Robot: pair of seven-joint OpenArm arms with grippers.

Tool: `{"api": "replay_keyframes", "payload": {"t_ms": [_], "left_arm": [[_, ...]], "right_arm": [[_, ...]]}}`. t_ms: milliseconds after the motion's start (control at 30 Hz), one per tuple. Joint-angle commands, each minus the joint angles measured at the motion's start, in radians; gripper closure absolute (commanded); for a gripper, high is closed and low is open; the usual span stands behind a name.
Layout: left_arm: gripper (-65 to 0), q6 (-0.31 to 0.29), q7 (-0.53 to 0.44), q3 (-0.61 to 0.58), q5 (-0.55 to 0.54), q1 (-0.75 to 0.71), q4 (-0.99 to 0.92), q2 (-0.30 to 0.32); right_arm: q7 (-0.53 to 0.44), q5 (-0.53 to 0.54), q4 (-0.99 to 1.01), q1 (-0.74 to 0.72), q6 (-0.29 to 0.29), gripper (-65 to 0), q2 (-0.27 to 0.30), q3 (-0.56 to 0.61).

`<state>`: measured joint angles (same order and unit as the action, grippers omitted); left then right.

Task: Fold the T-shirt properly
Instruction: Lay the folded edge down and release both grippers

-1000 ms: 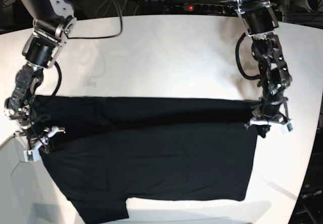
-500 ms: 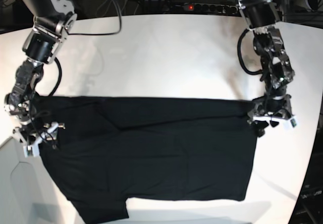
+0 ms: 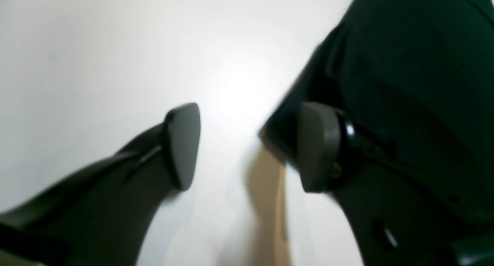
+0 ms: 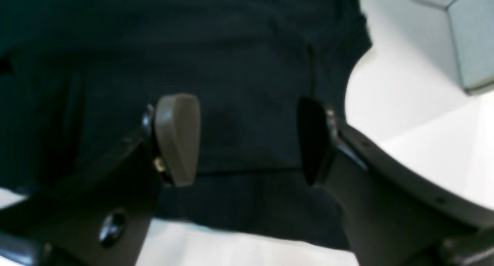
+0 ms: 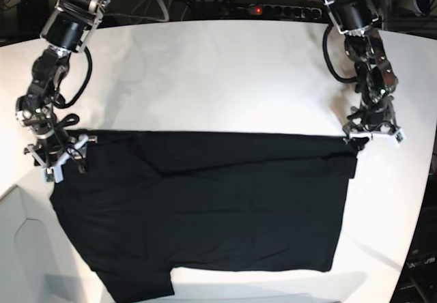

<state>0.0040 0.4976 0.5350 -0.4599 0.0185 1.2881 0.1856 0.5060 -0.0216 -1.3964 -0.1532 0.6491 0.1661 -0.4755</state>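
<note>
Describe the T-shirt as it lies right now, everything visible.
The T-shirt is plain black cloth, lying flat on the white table with a straight far edge and a layer doubled over along it. One short sleeve sticks out at the near corner on the base view's left. No print or tag shows. Both grippers, left and right, stand open at its far corners; neither grips the cloth.

T-shirt [image 5: 205,207] flat on table [image 5: 218,78]
</note>
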Motion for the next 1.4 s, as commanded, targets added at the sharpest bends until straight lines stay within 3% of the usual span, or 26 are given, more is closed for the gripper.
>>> {"api": "replay_keyframes", "payload": {"t_ms": [0, 133, 200, 433, 767, 933, 1000, 1067, 1233, 1367], "left_arm": [[-38.1, -0.009, -0.015, -0.005, -0.009, 0.025, 0.0, 0.012], [-37.8, -0.009, -0.015, -0.056, -0.004, 0.044, -0.055, 0.024], [-34.2, -0.009, -0.015, -0.082, -0.009, 0.047, -0.069, 0.036], [-0.2, -0.009, -0.015, -0.122, -0.004, 0.047, -0.077, 0.041], [-0.1, -0.009, -0.015, -0.125, -0.003, 0.045, -0.077, 0.041], [-0.1, -0.009, -0.015, -0.12, -0.003, 0.042, -0.077, 0.041], [-0.1, -0.009, -0.01, -0.12, -0.003, 0.041, -0.077, 0.041], [-0.1, -0.009, -0.007, -0.12, -0.003, 0.041, -0.077, 0.041], [-0.1, -0.009, -0.007, -0.118, -0.003, 0.021, -0.032, 0.041], [-0.1, -0.008, -0.006, -0.117, -0.003, 0.022, 0.023, 0.059]], "right_arm": [[-0.031, 0.019, -0.033, -0.023, -0.008, -40.5, 0.013, -0.002], [-0.034, 0.019, -0.068, 0.017, -0.01, -40.6, 0.019, -0.007], [-0.031, 0.019, -0.083, 0.043, -0.01, -40.6, 0.02, -0.047], [-0.037, 0.019, -0.044, 0.111, -0.008, -40.7, 0.062, -0.142], [-0.039, 0.019, 0.187, 0.063, -0.012, -40.7, 0.146, -0.145], [-0.039, 0.019, 0.231, 0.057, -0.007, -40.0, 0.151, -0.137], [-0.039, 0.019, 0.231, 0.062, -0.001, -36.8, 0.152, -0.136], [-0.039, 0.019, 0.23, 0.076, 0.049, -29.9, 0.152, -0.136], [-0.033, 0.016, 0.223, 0.076, 0.049, -0.6, 0.154, -0.142], [-0.031, 0.018, 0.21, 0.065, 0.049, 0.0, 0.188, -0.141]]}}
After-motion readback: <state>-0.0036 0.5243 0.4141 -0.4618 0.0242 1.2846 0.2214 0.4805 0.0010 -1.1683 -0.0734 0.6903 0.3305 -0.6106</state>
